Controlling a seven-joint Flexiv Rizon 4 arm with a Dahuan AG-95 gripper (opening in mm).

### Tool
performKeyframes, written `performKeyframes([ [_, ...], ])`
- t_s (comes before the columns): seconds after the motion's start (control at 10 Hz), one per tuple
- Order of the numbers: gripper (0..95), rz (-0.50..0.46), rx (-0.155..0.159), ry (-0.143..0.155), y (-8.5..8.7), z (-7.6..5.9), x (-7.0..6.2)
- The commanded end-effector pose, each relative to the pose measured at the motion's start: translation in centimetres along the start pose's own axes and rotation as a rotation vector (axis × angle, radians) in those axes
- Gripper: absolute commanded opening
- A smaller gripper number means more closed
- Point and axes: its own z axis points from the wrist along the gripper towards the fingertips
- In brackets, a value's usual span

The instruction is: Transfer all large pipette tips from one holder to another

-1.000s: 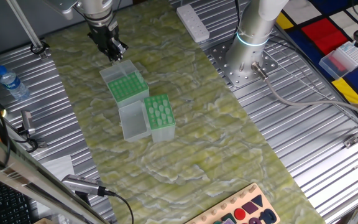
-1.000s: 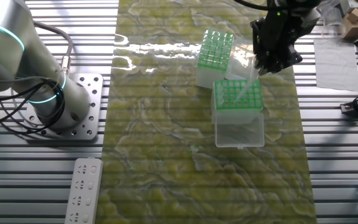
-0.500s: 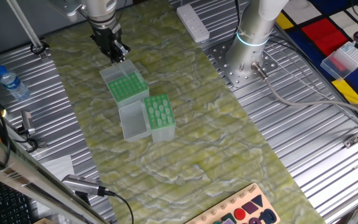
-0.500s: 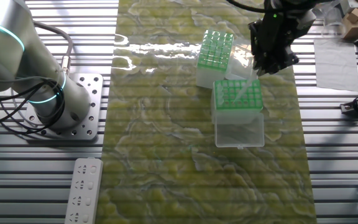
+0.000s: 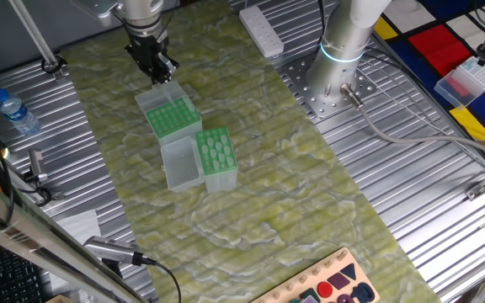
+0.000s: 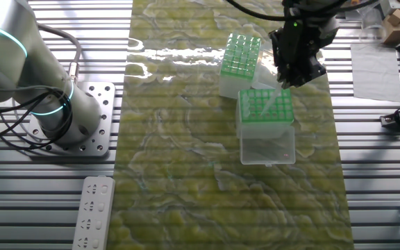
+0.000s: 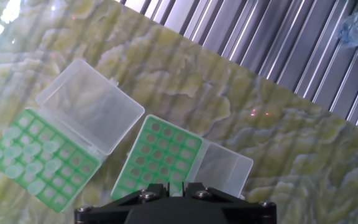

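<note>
Two green-racked holders lie open on the mat. One holder (image 7: 33, 155) (image 5: 215, 156) (image 6: 240, 54) carries several large pipette tips (image 7: 14, 158), pale mint cones. The other holder (image 7: 160, 158) (image 5: 173, 118) (image 6: 264, 104) shows a row of pale tips along one edge, the rest bare holes. My gripper (image 7: 177, 186) (image 5: 157, 69) (image 6: 290, 73) hangs above the mostly bare holder. It is shut on one pale pipette tip (image 6: 278, 90), which slants down from the fingers over that rack. In the hand view only a pale sliver shows between the jaws.
Each holder's clear lid (image 7: 92, 106) (image 7: 224, 165) lies flat beside it. A water bottle (image 5: 15, 112) stands on the ribbed metal at the left, a power strip (image 5: 262, 30) at the back. The robot base (image 5: 337, 80) sits right of the mat.
The gripper, still shut on the tip, has drifted a little sideways toward the holder with more tips. The holders and lids have not moved.
</note>
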Motion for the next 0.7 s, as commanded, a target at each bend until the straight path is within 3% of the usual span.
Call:
performKeyframes([
  [0.1,19.0,-0.001,-0.002,-0.001,-0.07,0.04,-0.09],
  [0.7,19.0,0.021,-0.009,0.004,0.12,0.05,-0.23],
])
